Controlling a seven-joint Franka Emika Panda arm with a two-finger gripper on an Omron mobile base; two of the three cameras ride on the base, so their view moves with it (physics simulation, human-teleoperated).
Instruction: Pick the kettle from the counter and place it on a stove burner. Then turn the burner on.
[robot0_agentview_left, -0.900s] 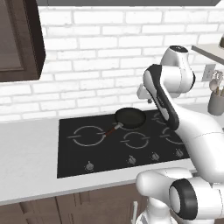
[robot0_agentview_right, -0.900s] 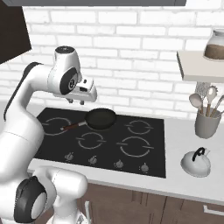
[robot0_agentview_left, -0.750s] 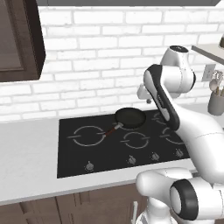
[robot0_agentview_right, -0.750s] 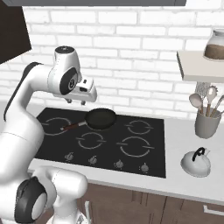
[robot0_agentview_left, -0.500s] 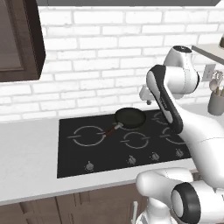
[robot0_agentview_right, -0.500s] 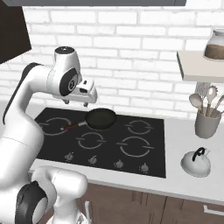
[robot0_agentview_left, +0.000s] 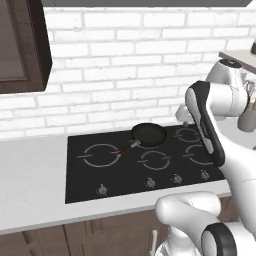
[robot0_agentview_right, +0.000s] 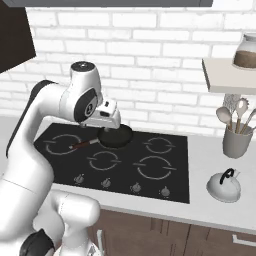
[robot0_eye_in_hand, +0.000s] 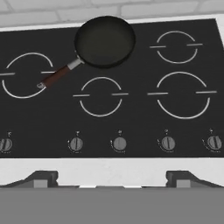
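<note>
While the gripper (robot0_eye_in_hand: 112, 180) hangs high above the stove (robot0_agentview_right: 176, 172), its fingertips (robot0_eye_in_hand: 43, 178) stand wide apart around nothing. On the counter (robot0_agentview_right: 210, 203) just right of the stove sits the kettle (robot0_agentview_right: 224, 185), near a utensil holder (robot0_agentview_right: 236, 141). A black frying pan (robot0_eye_in_hand: 104, 41) rests at the stove's back, its reddish handle reaching toward the left ring.

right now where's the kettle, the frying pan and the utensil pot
kettle (robot0_agentview_right: 224, 187), right base view, on its round body.
frying pan (robot0_eye_in_hand: 104, 41), hand view, middle of its black bowl.
utensil pot (robot0_agentview_right: 237, 142), right base view, on its grey wall.
</note>
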